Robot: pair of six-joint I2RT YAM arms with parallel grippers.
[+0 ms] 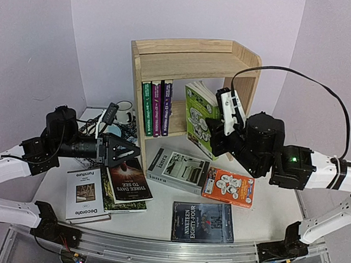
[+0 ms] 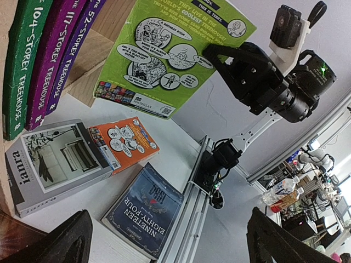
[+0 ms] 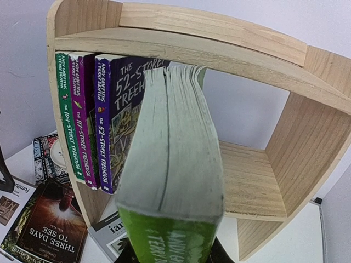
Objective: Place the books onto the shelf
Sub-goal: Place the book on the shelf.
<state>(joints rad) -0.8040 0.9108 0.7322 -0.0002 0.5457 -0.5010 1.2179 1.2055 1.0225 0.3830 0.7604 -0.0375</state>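
The right gripper [image 1: 214, 132] is clenched on a bright green book [image 1: 198, 116], pinching its spine side. In the right wrist view the page edges fill the middle of the picture, and the green spine and the dark fingers [image 3: 133, 256] peek out beneath. The book hangs tilted at the mouth of the shelf [image 1: 191, 54], before the open right half of the lower tier. Whether it touches the board I cannot tell.

The shelf stands at 12 o'clock on the table [image 1: 277, 213]. At the left end of its lower tier three thin volumes stand upright, spines out and pressed together: a green-spined book [image 1: 146, 106] against the side panel, then a purple book [image 1: 156, 107], then a violet book [image 1: 166, 103].

The left gripper [image 1: 125, 151] hovers at 9 o'clock, fingers spread wide with nothing between them, pointing toward the table's middle.

The other books lie flat:
- A dark book [image 1: 129, 179] sits at 8 o'clock, overlapping a green-edged book [image 1: 124, 206].
- A white book [image 1: 85, 194] lies just beside those two, on their left.
- A grey book [image 1: 176, 170] is at the centre, in front of the shelf's foot.
- An orange book [image 1: 228, 186] lies right against the grey one, at 4 o'clock.
- A navy book [image 1: 203, 222] lies alone at 6 o'clock, near the table's front edge.

A mug [image 1: 125, 110] stands at 10 o'clock, beside the shelf's left panel.
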